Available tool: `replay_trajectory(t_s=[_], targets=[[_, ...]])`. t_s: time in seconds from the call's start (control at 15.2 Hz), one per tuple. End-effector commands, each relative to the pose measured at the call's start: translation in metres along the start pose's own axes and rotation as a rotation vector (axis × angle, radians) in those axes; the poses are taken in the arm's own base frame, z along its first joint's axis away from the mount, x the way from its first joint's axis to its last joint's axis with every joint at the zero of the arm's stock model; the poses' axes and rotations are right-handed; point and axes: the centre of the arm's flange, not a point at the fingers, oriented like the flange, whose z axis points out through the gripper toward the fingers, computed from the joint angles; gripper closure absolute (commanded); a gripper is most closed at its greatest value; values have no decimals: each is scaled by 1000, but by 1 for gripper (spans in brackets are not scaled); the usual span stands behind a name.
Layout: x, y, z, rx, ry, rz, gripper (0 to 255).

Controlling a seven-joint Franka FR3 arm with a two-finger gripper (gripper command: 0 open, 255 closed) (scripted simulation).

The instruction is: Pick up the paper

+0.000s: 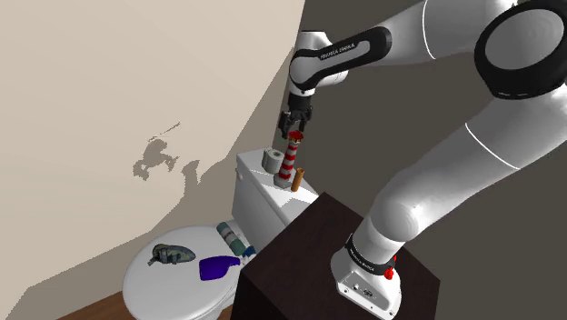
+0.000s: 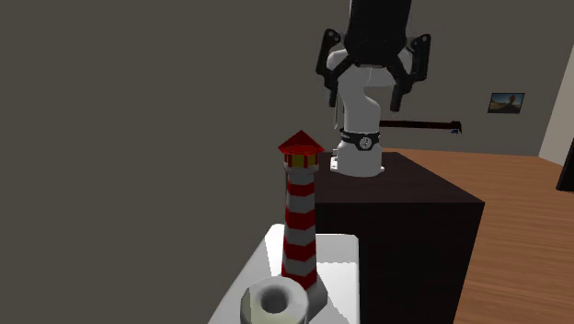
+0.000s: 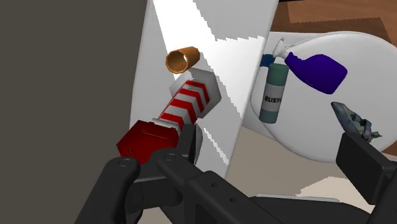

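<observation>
Shoulder view: the empty, wide-open end effector point(image 1: 296, 129) hangs over the lighthouse point(image 1: 290, 162), with the upright paper roll point(image 1: 272, 160) just beside it on the toilet tank point(image 1: 254, 191), toward that view's left.

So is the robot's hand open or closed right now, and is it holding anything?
The end effector is open and holds nothing; it hangs over the red-and-white lighthouse.

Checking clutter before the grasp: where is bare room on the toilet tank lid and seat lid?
White tank lid: crowded beside the wall by grey paper roll, red-and-white striped lighthouse and brown cardboard tube; a bare strip runs along its bowl-side edge. White seat lid: bare toward its front rim, beyond the blue spray bottle.
</observation>
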Motion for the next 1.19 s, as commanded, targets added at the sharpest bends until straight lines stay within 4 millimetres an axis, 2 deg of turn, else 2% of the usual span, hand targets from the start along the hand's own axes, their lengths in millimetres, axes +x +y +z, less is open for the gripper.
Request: replay_trajectory(t_s=[0.0,1.12], targets=[[18,8,18,6,7,-6,0],[163,86,170,67,47,-49,0]])
